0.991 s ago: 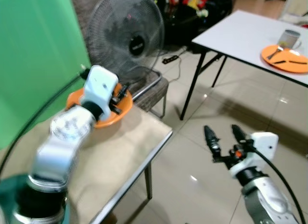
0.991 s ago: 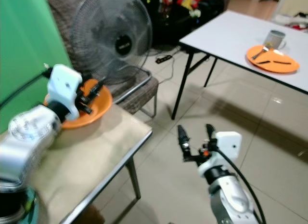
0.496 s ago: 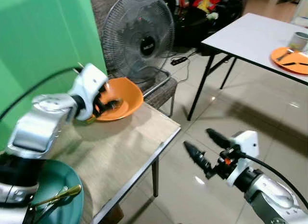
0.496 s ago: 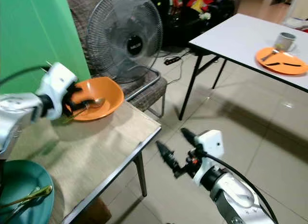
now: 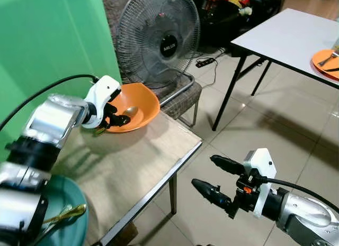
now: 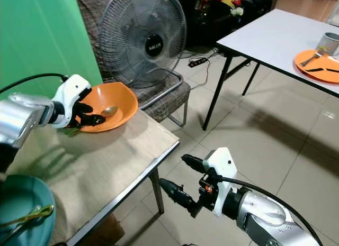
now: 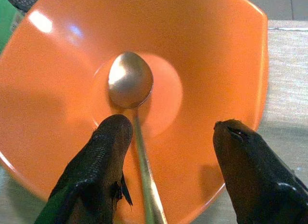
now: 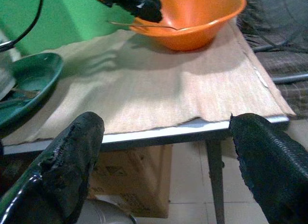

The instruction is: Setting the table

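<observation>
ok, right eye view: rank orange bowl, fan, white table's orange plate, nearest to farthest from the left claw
1. orange bowl: right at the left claw, whose open fingers reach over its rim, on the near cloth-covered table.
2. fan: behind the bowl, standing by the chair.
3. orange plate: far off to the robot's right, on the white table.

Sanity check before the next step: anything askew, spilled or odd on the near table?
Nothing spilled or damaged. The orange bowl sits upright on the beige cloth, spoon lying inside, left gripper open over its rim. Only oddity: the cloth slightly overhangs the table edge unevenly. Right gripper hovers open off the table.
</observation>
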Controlling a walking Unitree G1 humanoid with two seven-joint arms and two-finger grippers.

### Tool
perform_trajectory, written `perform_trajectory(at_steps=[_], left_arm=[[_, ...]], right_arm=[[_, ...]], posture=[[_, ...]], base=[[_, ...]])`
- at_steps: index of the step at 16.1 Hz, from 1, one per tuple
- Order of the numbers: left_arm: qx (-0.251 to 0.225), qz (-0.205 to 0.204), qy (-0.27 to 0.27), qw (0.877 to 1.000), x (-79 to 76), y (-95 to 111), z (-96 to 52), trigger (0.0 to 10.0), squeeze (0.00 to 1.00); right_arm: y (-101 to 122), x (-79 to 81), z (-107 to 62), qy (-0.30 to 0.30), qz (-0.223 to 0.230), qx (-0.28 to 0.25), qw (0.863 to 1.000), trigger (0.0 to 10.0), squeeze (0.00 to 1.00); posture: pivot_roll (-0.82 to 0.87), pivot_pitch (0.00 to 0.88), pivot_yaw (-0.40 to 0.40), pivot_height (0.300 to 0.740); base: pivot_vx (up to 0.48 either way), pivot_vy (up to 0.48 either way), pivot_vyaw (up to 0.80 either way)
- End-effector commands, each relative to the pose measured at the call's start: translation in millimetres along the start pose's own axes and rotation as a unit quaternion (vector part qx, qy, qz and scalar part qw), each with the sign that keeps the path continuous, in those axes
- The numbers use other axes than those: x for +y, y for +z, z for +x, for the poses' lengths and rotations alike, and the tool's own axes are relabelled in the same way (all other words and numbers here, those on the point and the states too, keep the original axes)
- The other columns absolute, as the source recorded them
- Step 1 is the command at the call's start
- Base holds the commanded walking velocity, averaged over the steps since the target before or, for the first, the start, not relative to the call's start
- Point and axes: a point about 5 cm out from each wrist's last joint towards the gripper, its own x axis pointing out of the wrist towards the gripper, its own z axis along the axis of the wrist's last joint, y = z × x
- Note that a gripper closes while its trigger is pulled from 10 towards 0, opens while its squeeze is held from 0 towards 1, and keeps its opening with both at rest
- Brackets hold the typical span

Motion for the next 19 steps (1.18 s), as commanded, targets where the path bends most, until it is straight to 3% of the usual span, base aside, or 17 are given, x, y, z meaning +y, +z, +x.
perform_trajectory(at_steps=[1,6,7,9,10,11,12,13,19], left_arm=[[0.013,0.019,0.001,1.000,2.0,0,2.3,10.0,0.00],[0.035,0.007,0.013,0.999,12.9,-7,20.2,10.0,0.00],[0.035,0.010,0.020,0.999,14.3,-7,24.1,9.6,0.00],[0.030,0.010,0.026,0.999,15.2,-4,30.0,4.0,0.00],[0.030,0.012,0.026,0.999,15.6,-4,31.1,4.0,0.00],[0.027,0.025,0.027,0.999,15.5,-1,36.8,1.6,0.00],[0.020,0.039,0.029,0.999,14.8,3,39.3,1.5,0.00],[0.022,0.053,0.025,0.998,13.5,4,41.4,0.0,0.00],[0.055,0.081,0.015,0.995,9.5,-4,50.7,0.0,0.00]], right_arm=[[2,3.9,0.6,0.010,-0.004,0.001,1.000,10.0,0.00],[2,8.1,0.6,0.021,-0.002,0.010,1.000,10.0,0.00],[3,8.5,0.3,0.023,-0.003,0.011,1.000,10.0,0.00],[3,8.3,-0.3,0.024,-0.005,0.014,1.000,10.0,0.00],[3,8.3,-0.4,0.024,-0.006,0.015,1.000,10.0,0.00],[4,8.0,-1.4,0.023,-0.007,0.015,1.000,10.0,0.00],[4,7.8,-2.0,0.022,-0.008,0.016,1.000,10.0,0.00],[4,8.2,-2.2,0.022,-0.008,0.016,1.000,10.0,0.00],[5,8.6,-3.7,0.021,-0.010,0.016,1.000,10.0,0.00]], posture=[[0.04,0.000,0.019,0.740],[0.03,0.000,0.017,0.740],[0.02,0.000,0.013,0.740],[0.01,0.000,0.012,0.740],[0.01,0.000,0.012,0.740],[0.01,0.000,0.013,0.740],[0.00,0.000,0.013,0.740],[0.00,0.000,0.014,0.740],[-0.01,0.000,0.021,0.740]], base=[[0.000,0.000,0.00],[0.000,0.000,0.00],[0.000,0.000,0.00],[0.000,0.000,0.00],[0.000,0.000,0.00],[0.000,0.000,0.00],[0.000,0.000,0.00],[0.000,0.000,0.00],[0.000,0.000,0.00]])
